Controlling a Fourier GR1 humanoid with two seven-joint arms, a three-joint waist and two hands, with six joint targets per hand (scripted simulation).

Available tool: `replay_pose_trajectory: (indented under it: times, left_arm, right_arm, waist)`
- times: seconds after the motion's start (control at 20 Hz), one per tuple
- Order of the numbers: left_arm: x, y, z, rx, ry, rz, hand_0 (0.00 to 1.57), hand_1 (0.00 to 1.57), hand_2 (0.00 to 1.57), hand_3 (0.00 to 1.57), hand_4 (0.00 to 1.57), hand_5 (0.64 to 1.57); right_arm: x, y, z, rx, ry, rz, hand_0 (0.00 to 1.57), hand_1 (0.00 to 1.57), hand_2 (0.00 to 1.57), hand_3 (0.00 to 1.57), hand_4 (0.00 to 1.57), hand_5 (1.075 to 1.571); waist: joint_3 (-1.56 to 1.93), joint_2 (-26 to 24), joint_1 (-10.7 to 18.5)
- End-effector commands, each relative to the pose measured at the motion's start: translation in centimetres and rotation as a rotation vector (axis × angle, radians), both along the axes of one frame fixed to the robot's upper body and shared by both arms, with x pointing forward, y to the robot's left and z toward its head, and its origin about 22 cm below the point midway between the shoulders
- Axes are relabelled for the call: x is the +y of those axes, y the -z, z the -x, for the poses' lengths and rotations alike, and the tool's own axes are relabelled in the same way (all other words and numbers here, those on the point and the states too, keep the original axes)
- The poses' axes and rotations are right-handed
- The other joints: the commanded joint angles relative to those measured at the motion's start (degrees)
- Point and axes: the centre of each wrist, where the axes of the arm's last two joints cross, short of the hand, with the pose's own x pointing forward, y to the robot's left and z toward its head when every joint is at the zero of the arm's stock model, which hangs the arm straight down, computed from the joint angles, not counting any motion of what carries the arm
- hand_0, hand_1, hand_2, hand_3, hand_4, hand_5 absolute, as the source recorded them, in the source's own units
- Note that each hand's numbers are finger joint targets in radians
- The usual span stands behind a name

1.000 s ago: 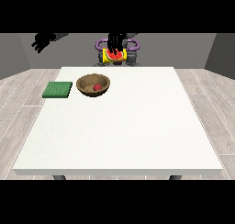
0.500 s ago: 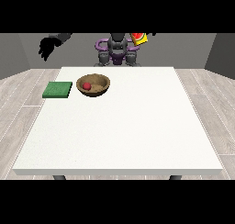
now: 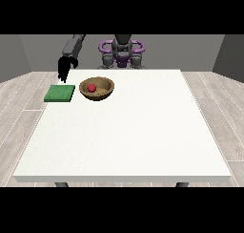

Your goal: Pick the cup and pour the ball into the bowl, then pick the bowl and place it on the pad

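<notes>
Front view: small red ball [image 3: 91, 88] lies inside round brown wooden bowl [image 3: 97, 88], on large white table [image 3: 128, 132] just beside flat green square pad [image 3: 60, 93]. Black hand at the view's left [image 3: 63, 68] hangs above the pad's far edge, fingers pointing down; whether spread or pressed together, cannot tell. No cup or other hand visible.

A white desk in a plain grey room

The large white desk [image 3: 124, 132] fills most of the view, its top square and evenly lit, with two dark legs [image 3: 61, 184] showing under its near edge. Around it runs a floor [image 3: 217, 108] of pale wooden planks. Behind it stand bare grey walls [image 3: 190, 50], darker toward the far corners.
</notes>
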Motion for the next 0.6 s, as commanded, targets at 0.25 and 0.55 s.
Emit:
replay_pose_trajectory:
  times: [0.25, 0.55]
  left_arm:
    - [6.8, -3.2, 1.8, -0.087, 0.060, 0.097, 0.00, 0.00, 0.00, 0.00, 0.99, 1.561]
    - [13.4, -0.4, 4.4, -0.058, -0.004, 0.087, 0.00, 0.00, 0.00, 0.00, 1.01, 1.535]
  right_arm:
    - [3.4, 2.9, -1.9, -0.074, 0.021, -0.046, 0.00, 0.00, 0.00, 0.00, 0.69, 1.566]
    - [5.4, 3.4, -2.8, -0.046, -0.057, -0.041, 0.00, 0.00, 0.00, 0.00, 0.56, 1.560]
  waist:
    - [0.23, 7.6, 1.2]
    - [0.17, 6.0, -3.1]
